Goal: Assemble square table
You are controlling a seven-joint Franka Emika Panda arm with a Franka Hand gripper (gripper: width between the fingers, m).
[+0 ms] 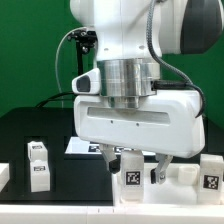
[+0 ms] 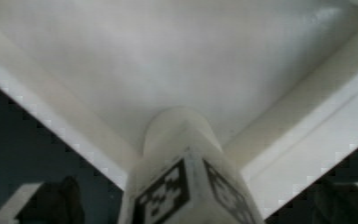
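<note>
1. Gripper (image 1: 137,172) sits low over the table with its jaws spread, pinching nothing. In the wrist view the fingers (image 2: 51,204) are out at either edge, each with a clear gap to the leg.
2. Leg (image 2: 181,186) is straight below the hand, between the jaws and touching neither. Its tagged faces are toward the wrist camera.
3. Long axis: the leg stands upright, roughly in line with the hand's approach axis. The hand is already centred on it, so a regrip would be a plain close and a retreat a plain lift.
4. Top (image 2: 176,70) fills the wrist view behind the leg, with its rim lines converging toward the leg. I read that as the leg sitting at a corner of the top. Fully seated or only resting there: cannot tell.
5. Exterior view only:
   - Left spare leg (image 1: 38,165) is well off to that view's left.
   - Another leg (image 1: 210,178) already stands on the top at that view's right, near the hand.
   - The arm hides only a little of the top here.
6. Wrist view only: where the leg meets the top. The exterior view shows that the leg is between the fingers, with a gap to each.
7. Judgement: this leg looks placed and the hand is free. The next fetch is on the exterior view's left. The risk is clipping the placed leg if the lift isn't vertical.
</note>
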